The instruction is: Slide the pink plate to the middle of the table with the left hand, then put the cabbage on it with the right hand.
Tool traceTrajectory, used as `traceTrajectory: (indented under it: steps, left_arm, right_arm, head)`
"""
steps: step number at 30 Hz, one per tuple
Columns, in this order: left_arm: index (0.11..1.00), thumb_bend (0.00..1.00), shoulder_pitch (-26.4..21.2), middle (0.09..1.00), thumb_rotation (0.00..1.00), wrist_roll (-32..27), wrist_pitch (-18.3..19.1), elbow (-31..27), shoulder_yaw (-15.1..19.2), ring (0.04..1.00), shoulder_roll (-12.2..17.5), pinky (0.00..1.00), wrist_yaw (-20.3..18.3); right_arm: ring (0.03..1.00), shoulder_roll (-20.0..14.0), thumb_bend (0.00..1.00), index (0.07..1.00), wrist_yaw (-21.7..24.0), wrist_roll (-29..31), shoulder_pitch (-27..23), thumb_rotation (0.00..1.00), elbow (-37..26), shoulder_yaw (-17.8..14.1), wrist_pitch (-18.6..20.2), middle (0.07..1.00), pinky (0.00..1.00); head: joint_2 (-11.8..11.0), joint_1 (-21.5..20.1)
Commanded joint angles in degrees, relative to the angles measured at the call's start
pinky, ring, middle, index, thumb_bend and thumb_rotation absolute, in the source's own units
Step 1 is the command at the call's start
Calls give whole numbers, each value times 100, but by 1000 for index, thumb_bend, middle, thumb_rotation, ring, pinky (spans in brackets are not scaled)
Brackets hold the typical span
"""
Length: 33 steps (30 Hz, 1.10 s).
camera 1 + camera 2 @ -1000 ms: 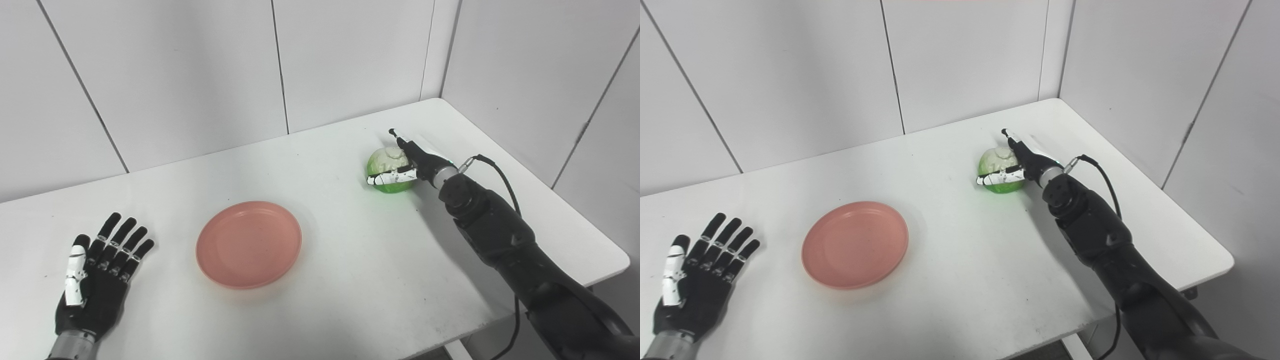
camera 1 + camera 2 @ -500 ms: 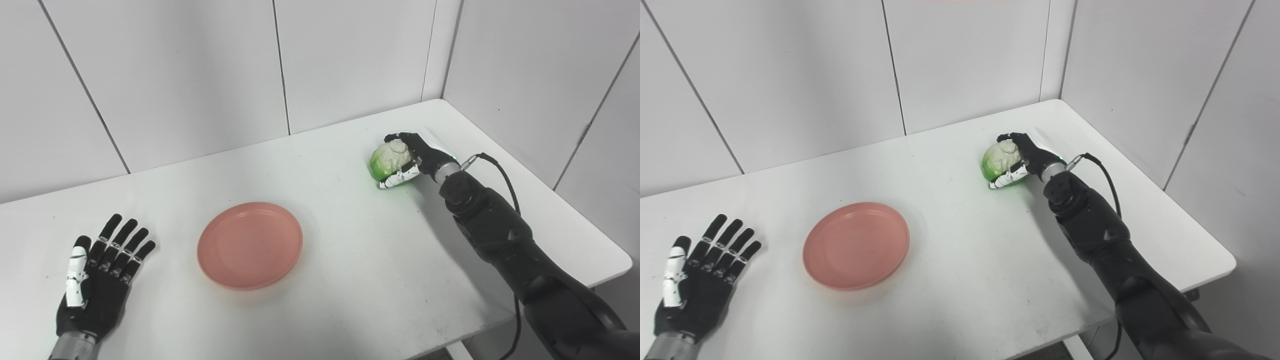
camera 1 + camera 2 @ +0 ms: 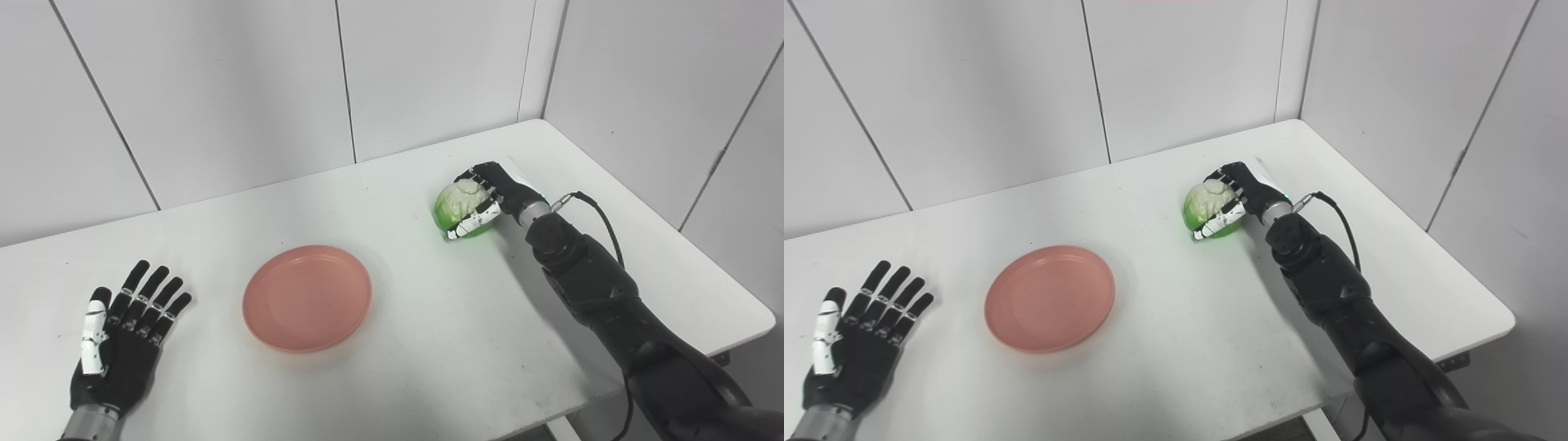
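A round pink plate [image 3: 307, 297] lies on the white table [image 3: 429, 331], left of the middle. A green and whitish cabbage [image 3: 454, 207] is at the back right, still on the table. My right hand [image 3: 490, 195] is shut on the cabbage, fingers over its top and thumb under its front. My left hand [image 3: 119, 334] lies flat and open at the front left, well apart from the plate. The plate [image 3: 1050, 297], cabbage [image 3: 1203, 207], right hand [image 3: 1240, 191] and left hand [image 3: 854, 340] also show in the right eye view.
White wall panels [image 3: 245, 92] stand close behind the table and along its right side [image 3: 674, 92]. A black cable [image 3: 603, 211] loops off the right forearm. The table's front right corner [image 3: 762, 318] is near the right arm.
My right hand closed its fingers around the cabbage, then nudged it a little to the left, toward the plate. The left hand and plate have not moved. The view shifted slightly.
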Motion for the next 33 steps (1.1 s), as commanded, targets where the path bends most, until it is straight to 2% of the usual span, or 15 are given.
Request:
traceTrajectory:
  steps: [1, 6, 10, 14, 17, 22, 27, 33]
  left_arm:
    - [883, 529, 288, 873, 800, 169, 298, 280, -96, 853, -13, 810, 121]
    - [882, 529, 309, 872, 784, 67, 463, 139, -48, 851, -71, 811, 201]
    - [902, 514, 289, 892, 819, 89, 385, 226, -71, 872, -58, 834, 121]
    - [891, 533, 269, 881, 807, 147, 295, 298, -98, 859, -49, 817, 91]
    - [881, 537, 292, 871, 798, 150, 348, 172, -112, 846, -87, 798, 161]
    - [897, 529, 278, 890, 816, 148, 316, 198, -138, 866, -120, 826, 143]
    - [913, 530, 255, 905, 816, 129, 311, 233, -166, 882, -192, 834, 125]
    - [907, 523, 310, 900, 846, 310, 280, 29, -269, 875, -349, 826, 381]
  right_arm:
    - [431, 8, 528, 511, 59, -28, -3, 0, -25, 38, 52, 459, 380]
    - [421, -33, 526, 518, 72, -13, 80, 0, -312, -16, 157, 451, 367]
    - [422, -98, 527, 517, 132, 24, 203, 0, -791, -110, 319, 455, 366]
    - [415, -226, 527, 517, 194, -24, 373, 0, -1358, -185, 305, 455, 355]
    - [417, -287, 527, 519, 316, -33, 473, 0, -1899, -273, 489, 452, 356]
    - [409, -267, 526, 521, 645, 57, 481, 0, -2847, -410, 826, 446, 347]
    - [408, -167, 526, 522, 942, 69, 327, 0, -3565, -341, 1148, 448, 344]
    - [418, 126, 528, 512, 1282, -72, 20, 0, -4172, 93, 1313, 457, 347]
  head:
    - [4, 24]
    - [-4, 27]
    - [-3, 57]
    - [-5, 70]
    - [-1, 109]
    - [-11, 151]
    - [-25, 216]
    - [-33, 441]
